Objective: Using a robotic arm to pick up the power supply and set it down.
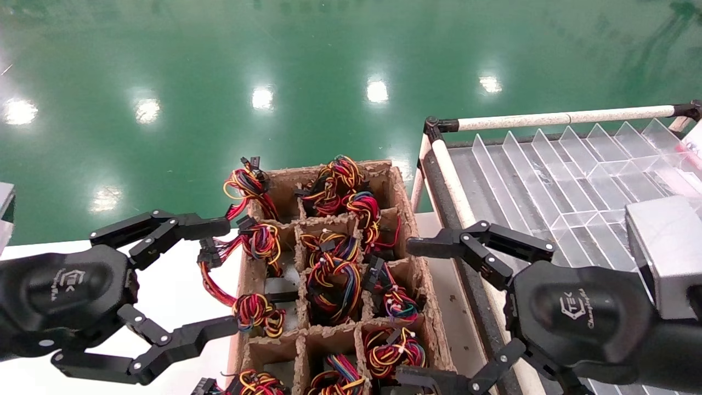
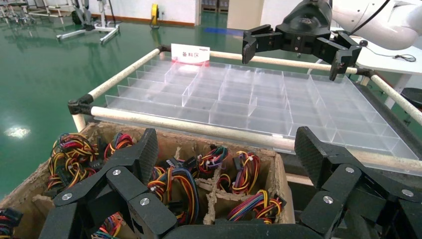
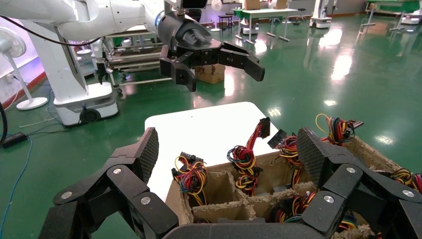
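Approach stage at a parts station: the robotic arm, the robot's right, holds its claw spread wide and empty at the right-hand edge of a brown pulp carton. One finger reaches over the carton's wall and the other sits low near its closest corner. Nothing is gripped yet, so the pick-up has not begun. The carton's compartments are packed with units under coiled wire bundles. The power supply wanted appears to be the one in the near right compartment, just beside the claw's lower finger and topped by a red, yellow, orange and black coil. Its grey metal body is sunk in the cell and hidden, so that choice is a judgement, not a certainty. Neighbouring cells hold bundles with blue and purple strands. The left claw hangs wide and empty over the carton's opposite side, above a white surface, and seems to be idle. To the right of the carton, a clear divided tray on a pipe-framed rack looks the likely place to set the unit down. The next move calls for centring the right claw over the chosen cell, then dropping between the pulp walls. It must close on the metal case and not the loose wires, which could snag on nearby coils, before lifting straight up
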Robot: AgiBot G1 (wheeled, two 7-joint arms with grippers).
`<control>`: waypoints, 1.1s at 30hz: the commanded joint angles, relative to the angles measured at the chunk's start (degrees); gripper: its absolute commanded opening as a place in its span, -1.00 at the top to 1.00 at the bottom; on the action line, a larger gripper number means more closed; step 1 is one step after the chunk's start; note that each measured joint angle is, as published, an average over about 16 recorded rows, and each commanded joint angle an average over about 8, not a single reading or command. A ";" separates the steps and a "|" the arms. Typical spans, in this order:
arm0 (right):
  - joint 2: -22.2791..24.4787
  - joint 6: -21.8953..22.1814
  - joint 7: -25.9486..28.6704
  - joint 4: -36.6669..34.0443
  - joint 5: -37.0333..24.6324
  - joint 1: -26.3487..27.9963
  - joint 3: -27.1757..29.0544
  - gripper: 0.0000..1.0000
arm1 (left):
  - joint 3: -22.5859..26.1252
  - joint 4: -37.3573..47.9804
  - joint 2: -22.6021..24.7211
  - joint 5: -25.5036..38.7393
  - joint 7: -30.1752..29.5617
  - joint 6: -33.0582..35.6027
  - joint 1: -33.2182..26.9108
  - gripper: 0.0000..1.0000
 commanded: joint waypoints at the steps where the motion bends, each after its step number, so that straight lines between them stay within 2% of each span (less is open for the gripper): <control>1: 0.00 0.00 0.00 0.00 0.00 0.00 0.00 -1.00 | 0.00 0.00 0.00 0.00 0.00 0.00 0.00 -1.00; 33: 0.00 0.00 0.00 0.00 0.00 0.00 0.00 -1.00 | 0.00 0.00 0.00 0.00 0.00 0.00 0.00 -1.00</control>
